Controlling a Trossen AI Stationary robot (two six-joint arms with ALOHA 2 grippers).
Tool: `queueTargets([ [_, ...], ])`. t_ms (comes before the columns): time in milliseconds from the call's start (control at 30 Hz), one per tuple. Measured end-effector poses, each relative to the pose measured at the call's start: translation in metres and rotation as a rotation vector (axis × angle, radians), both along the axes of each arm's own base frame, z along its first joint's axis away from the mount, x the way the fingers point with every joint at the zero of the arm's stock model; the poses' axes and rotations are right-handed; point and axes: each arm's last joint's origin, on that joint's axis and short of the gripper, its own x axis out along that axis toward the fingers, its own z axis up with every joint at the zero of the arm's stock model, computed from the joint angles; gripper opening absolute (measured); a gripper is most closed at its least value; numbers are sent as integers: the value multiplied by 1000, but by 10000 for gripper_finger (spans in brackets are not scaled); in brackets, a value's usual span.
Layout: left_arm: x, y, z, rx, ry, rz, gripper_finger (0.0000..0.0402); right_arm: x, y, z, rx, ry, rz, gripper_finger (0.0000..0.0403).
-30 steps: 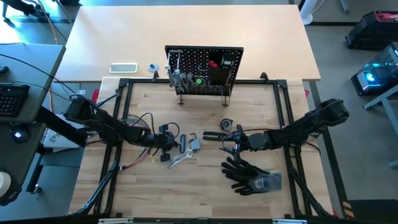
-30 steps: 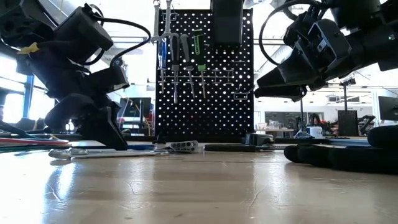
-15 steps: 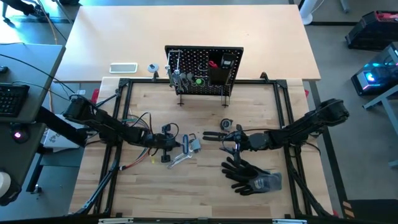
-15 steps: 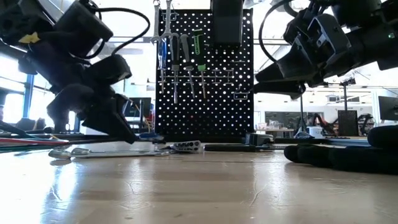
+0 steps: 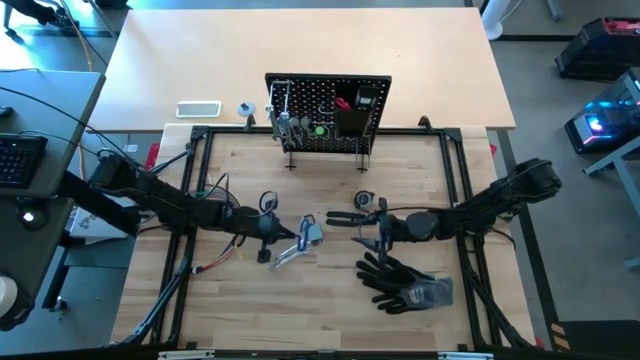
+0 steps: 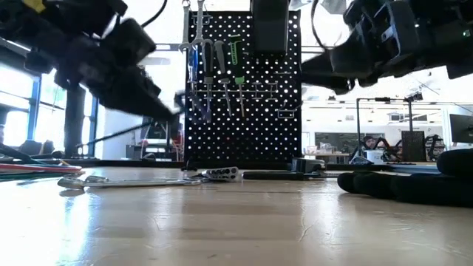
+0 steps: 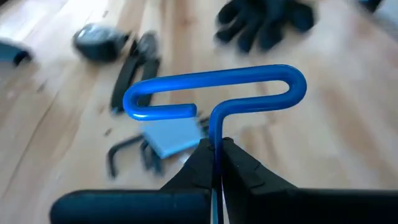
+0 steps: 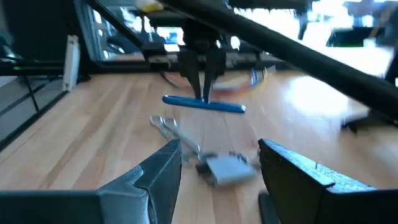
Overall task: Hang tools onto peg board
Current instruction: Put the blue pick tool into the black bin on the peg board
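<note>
Black and perforated, the peg board (image 5: 328, 113) stands upright at the far middle of the wooden table (image 5: 330, 300) in the high view, carrying one box bin (image 5: 351, 117) and a few hung tools. In front of it, toward the table's middle, lie two silver wrenches (image 5: 287, 256), a grey hex-key holder (image 5: 312, 232), one pair of black pliers (image 5: 345, 217) and two black gloves (image 5: 405, 281). The left gripper (image 5: 270, 228) reaches in beside the holder; the right gripper (image 5: 375, 229) hangs just beyond the gloves.

Low view: about six tools hang on the board's upper part, one green-handled (image 6: 236, 55); no writing is readable. The wrenches lie flat on the table before the board.

Left wrist view: the fingers are pinched tight on the shaft of one blue T-handled key (image 7: 214, 102), lifted above the holder.

Right wrist view: this arm's own fingers (image 8: 158, 171) stand wide apart, holding nothing, with the blue key beyond them, clear of the table.
</note>
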Motion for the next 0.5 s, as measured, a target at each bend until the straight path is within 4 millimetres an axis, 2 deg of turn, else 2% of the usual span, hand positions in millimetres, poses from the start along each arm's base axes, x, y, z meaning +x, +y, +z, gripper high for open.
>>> queueTargets([
  [200,2,-3,13,-60,-101,-79,1,7,6,12,-157,-58,82,207],
  [500,7,-2,26,-144,-231,-163,1,30,15,46,-421,-136,159,207],
])
